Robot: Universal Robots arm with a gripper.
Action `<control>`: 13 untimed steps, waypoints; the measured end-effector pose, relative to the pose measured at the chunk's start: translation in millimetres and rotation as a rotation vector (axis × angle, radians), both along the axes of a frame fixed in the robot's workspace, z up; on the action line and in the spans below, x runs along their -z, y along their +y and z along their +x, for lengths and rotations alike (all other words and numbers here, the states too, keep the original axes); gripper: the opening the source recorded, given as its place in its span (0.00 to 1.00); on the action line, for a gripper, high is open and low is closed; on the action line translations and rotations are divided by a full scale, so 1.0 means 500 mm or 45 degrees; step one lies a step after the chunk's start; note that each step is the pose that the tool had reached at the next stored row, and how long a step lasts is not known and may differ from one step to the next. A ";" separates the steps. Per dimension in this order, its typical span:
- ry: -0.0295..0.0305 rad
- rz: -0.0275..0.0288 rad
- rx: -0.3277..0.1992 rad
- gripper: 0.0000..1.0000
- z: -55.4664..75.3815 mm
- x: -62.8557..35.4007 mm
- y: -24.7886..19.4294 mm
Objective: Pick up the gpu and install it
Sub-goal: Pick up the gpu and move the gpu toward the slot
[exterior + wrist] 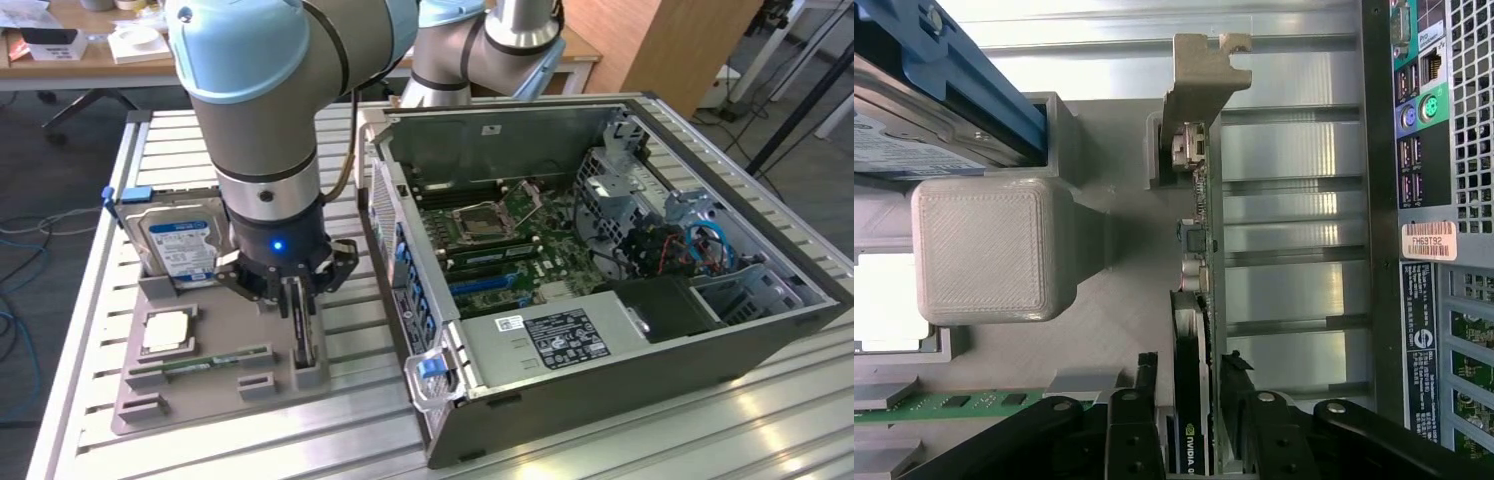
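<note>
**Pick-up stage, nothing grabbed yet**

Pincer is open, fingers either side of the gpu but not squeezing it (so nothing's held). The gpu stands edge-on in the grey tray. In the exterior view, the computer case sits at 3 o'clock. I reckon a clean grab needs even pressure on both faces.

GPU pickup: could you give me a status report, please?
Open gripper straddles the gpu. Card upright in grey holder, not lifted. Nearby hard drive stands apart.

We see the gpu, a thin dark card with a pale metal bracket at one end, standing upright on its long edge in a slot of the grey holder on the tabletop.
</note>
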State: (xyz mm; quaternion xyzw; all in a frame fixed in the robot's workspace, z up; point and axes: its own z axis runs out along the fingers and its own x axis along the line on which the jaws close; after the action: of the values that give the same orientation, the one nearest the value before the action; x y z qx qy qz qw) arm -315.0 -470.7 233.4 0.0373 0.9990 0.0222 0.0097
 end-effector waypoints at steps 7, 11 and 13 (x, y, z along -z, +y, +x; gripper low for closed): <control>0.0000 0.0000 0.000 0.35 0.000 0.000 0.0000; 0.0001 -0.0001 0.000 0.35 0.000 0.000 0.0000; -0.0003 0.0003 0.000 0.35 0.001 0.001 0.0000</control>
State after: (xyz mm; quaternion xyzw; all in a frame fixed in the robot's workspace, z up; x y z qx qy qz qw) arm -314.5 -470.7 233.1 0.0372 0.9990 0.0223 0.0098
